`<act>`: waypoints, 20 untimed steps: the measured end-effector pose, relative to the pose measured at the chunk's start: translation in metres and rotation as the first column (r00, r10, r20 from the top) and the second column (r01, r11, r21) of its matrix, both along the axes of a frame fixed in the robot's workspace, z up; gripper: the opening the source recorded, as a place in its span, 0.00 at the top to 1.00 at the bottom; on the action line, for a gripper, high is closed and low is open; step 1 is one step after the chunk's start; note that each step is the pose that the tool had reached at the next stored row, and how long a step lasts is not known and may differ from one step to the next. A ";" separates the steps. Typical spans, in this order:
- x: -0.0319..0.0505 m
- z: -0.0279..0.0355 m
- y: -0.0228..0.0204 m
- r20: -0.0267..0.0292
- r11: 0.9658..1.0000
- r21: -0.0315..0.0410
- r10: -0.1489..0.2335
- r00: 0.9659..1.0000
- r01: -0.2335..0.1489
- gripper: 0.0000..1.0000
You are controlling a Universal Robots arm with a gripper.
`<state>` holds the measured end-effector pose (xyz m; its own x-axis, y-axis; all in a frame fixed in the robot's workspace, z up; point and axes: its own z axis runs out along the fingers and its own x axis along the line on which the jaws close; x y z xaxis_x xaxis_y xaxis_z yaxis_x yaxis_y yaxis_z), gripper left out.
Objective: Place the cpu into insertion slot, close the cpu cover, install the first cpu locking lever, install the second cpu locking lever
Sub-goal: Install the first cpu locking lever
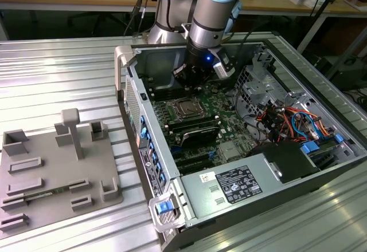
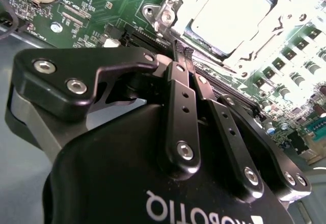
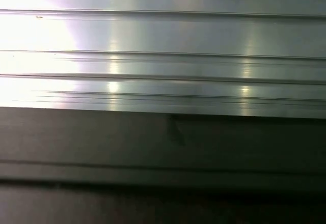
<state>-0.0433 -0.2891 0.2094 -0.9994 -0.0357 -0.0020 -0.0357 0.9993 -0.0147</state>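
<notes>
The cpu (image 2: 232, 18), a flat silver-topped square, lies in the insertion slot (image 1: 175, 106) on the green motherboard inside the open computer case. The shiny cpu cover (image 2: 170, 15) frames the chip's edges and appears to lie flat over it. My gripper (image 2: 183, 51) hovers just beside the slot's edge, its black fingers (image 2: 178, 96) pressed together, shut, with nothing visible between them. In the exterior view the gripper (image 1: 187, 87) hangs above the board, just behind the slot. I cannot tell how the locking levers stand.
Black memory slots (image 1: 195, 132) run in front of the socket. Near the case front sits a power supply (image 1: 232, 184); coloured cables (image 1: 287, 120) lie at the exterior view's right. A grey fixture plate (image 1: 51, 172) lies on the ribbed aluminium table (image 3: 163, 40).
</notes>
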 end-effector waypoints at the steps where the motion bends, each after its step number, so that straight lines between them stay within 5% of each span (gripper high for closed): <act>1: -0.0008 0.0000 0.0000 0.000 1.000 0.000 0.001 1.000 -0.001 0.89; 5: -0.0012 -0.0002 0.0000 0.000 1.000 0.000 0.004 1.000 -0.004 0.89; 10: -0.0012 -0.0006 0.0000 0.019 1.000 0.000 0.005 1.000 -0.005 0.89; 20: -0.0012 -0.0006 0.0000 0.020 1.000 0.000 0.005 1.000 -0.005 0.89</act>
<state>-0.0445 -0.2891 0.2088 -0.9989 -0.0409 -0.0215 -0.0406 0.9991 -0.0153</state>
